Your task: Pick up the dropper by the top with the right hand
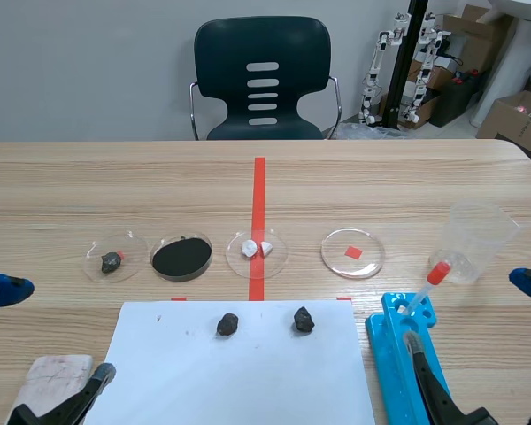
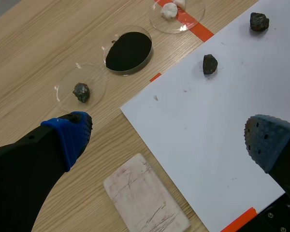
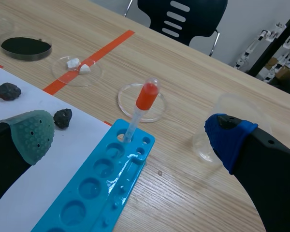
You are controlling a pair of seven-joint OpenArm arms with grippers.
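Scene view, lower right of frame: dropper (image 1: pixel 422 292) leans in the blue well tray (image 1: pixel 391 350), red bulb (image 1: pixel 438 272) uppermost and free for gripping; right hand (image 1: pixel 471 310), spread wide, flanks it without contact.

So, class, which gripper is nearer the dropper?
Right. The dropper stands in the tray just ahead of the right gripper, between its open fingers. The left gripper is on the left side of the paper.
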